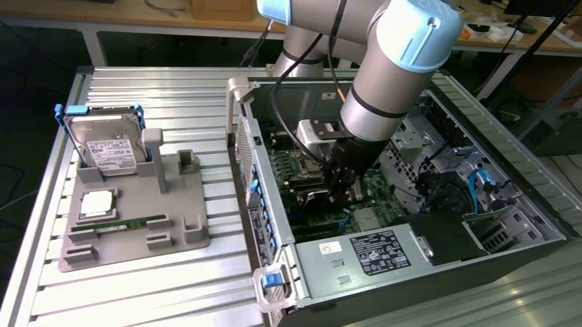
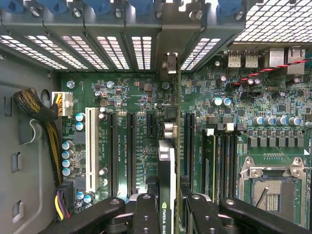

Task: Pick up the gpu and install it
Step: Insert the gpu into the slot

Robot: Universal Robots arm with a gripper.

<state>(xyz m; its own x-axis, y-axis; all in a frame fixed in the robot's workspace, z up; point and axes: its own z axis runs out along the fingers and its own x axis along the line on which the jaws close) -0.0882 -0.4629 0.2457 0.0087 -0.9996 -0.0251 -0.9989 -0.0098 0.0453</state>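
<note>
End effector (image 2: pixel 168 207) clamped on the gpu (image 2: pixel 166 185), held edge-on above the motherboard (image 2: pixel 146 97) slots inside the open computer case (image 1: pixel 382 272); pickup done, seating unfinished.

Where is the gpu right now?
The gpu is clamped edge-on between the gripper's jaws, inside the open computer case on the exterior view's right. In the wrist view it stands over the green motherboard, among the long black slots.

The arm (image 1: pixel 391 75) is a silver tube with pale-blue joint caps and a black band; black cables run alongside it. Above the black claw (image 1: pixel 344 182) sits a grey wrist block.
</note>
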